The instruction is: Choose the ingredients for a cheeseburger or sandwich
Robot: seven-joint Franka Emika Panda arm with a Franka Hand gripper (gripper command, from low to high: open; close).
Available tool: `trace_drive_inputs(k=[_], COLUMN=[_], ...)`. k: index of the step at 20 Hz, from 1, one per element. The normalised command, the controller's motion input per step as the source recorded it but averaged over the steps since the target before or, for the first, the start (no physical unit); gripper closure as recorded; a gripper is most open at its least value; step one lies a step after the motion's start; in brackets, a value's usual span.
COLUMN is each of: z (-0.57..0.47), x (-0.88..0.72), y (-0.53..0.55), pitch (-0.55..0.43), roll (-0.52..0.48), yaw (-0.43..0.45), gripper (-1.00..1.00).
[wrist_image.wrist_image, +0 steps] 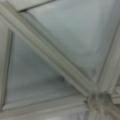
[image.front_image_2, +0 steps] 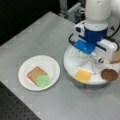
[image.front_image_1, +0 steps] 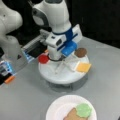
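A tan toast slice (image.front_image_2: 34,73) lies on the white paper plate (image.front_image_2: 51,65) with a green disc (image.front_image_2: 43,80) on its corner; both front views show this stack (image.front_image_1: 77,113). On the round white divided tray (image.front_image_1: 53,75) sit a red disc (image.front_image_1: 43,59), a dark brown patty (image.front_image_1: 80,52) and a yellow cheese square (image.front_image_1: 83,67). Another tan piece (image.front_image_2: 116,57) shows at a front view's right edge. My gripper (image.front_image_1: 55,57) is open above the middle of the tray, its fingertips hidden by the wrist. The wrist view shows only the tray's dividers (wrist_image.wrist_image: 52,56) and hub (wrist_image.wrist_image: 100,101).
The arm's base (image.front_image_1: 11,47) and a black-and-blue box (image.front_image_1: 32,51) stand at a front view's left, with an orange-tipped object (image.front_image_1: 9,79) by the table edge. Bare grey table (image.front_image_2: 37,35) surrounds the plate and tray.
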Motion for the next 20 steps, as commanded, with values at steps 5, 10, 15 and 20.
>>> trace_drive_inputs(k=[5, 10, 15, 20], z=[-0.14, -0.17, -0.2, -0.2], x=[-0.3, -0.3, -0.22, -0.11], y=[-0.01, 0.02, 0.08, 0.08], pitch=[-0.141, -0.131, -0.147, -0.17], roll=[-0.126, -0.098, -0.056, 0.024], yaw=[-0.01, -0.08, -0.132, -0.118], gripper=[-1.0, -1.0, -1.0, -1.0])
